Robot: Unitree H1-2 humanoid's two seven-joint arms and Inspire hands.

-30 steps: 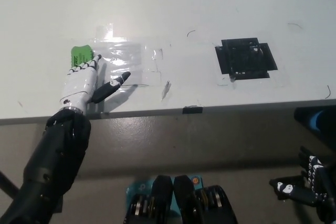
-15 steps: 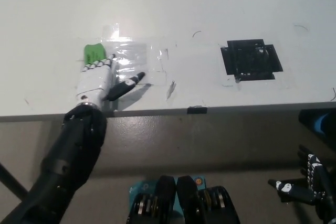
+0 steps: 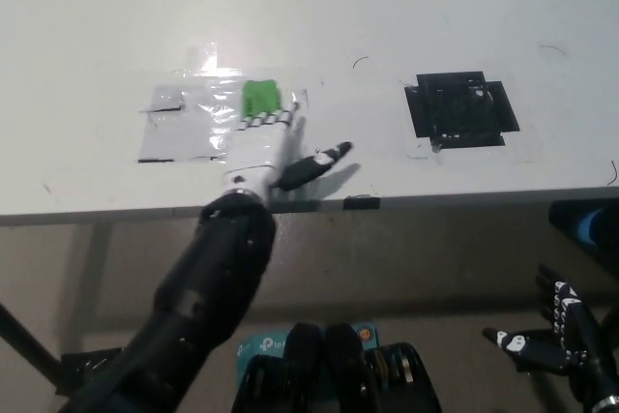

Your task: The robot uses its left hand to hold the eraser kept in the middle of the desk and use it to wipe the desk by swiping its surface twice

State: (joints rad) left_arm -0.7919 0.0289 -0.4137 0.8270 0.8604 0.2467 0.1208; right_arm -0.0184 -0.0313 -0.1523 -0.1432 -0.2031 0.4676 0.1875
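Eraser [image 3: 259,97] under left robot hand [image 3: 263,142], near desk [image 3: 435,7] edge

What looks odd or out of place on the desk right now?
Nothing spilled or broken. The black tape patch on the desk is a rough, uneven square, and the clear film taped down looks wrinkled. The left hand presses the green eraser at the film's right end; the right hand rests below the desk.

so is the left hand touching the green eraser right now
Touching. In the head view the white left hand lies flat on the desk with its fingertips over the green eraser, no gap showing.
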